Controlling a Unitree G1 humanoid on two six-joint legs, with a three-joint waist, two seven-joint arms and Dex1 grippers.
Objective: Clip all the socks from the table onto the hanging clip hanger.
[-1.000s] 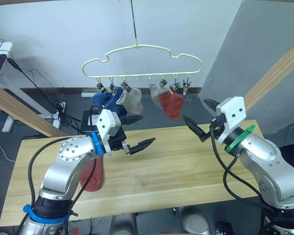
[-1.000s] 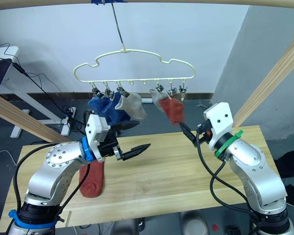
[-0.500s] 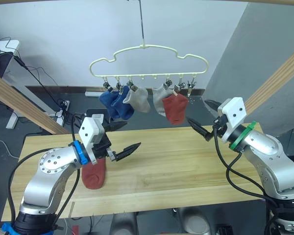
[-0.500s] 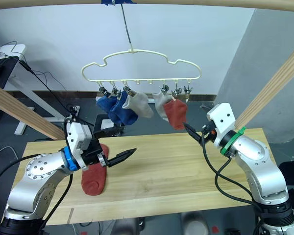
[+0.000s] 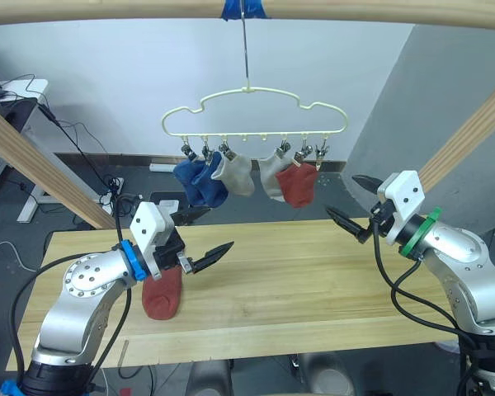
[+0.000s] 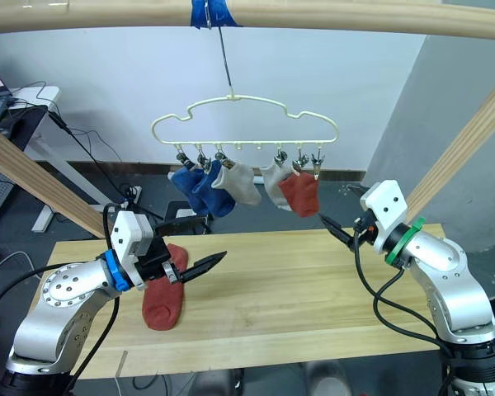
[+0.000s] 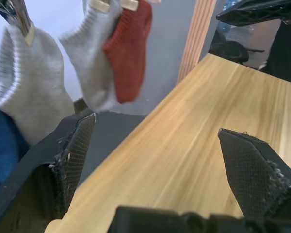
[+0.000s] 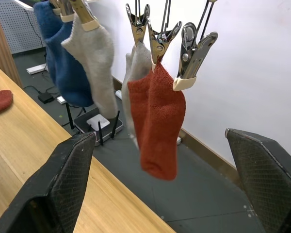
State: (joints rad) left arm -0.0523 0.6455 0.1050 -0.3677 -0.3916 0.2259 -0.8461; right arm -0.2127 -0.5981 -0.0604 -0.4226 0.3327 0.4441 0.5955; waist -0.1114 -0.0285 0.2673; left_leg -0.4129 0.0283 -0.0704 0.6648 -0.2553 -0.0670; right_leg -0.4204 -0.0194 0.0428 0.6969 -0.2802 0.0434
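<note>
The pale-yellow clip hanger [image 5: 256, 133] hangs by its hook above the table's far edge. Clipped to it are two blue socks [image 5: 196, 180], two light grey socks [image 5: 235, 173] and one rust-red sock [image 5: 299, 183]. Its clip at the right end [image 8: 194, 53] is empty. Another rust-red sock [image 5: 161, 295] lies flat on the left of the table [image 5: 297, 280]. My left gripper [image 5: 219, 228] hovers open just right of that sock, holding nothing. At the table's far right my right gripper [image 5: 341, 195] is open and empty, below and right of the hung red sock.
A thick wooden rail with blue tape [image 5: 243, 8] carries the hanger's hook. Slanted wooden posts stand at the left [image 5: 33, 157] and right [image 5: 470, 132]. A router [image 8: 98, 121] and cables lie on the floor behind the table.
The camera has tilted up, so the whole scene sits lower in the picture. My left gripper has drawn back toward the left, nearer the sock on the table. Both grippers stay open.
</note>
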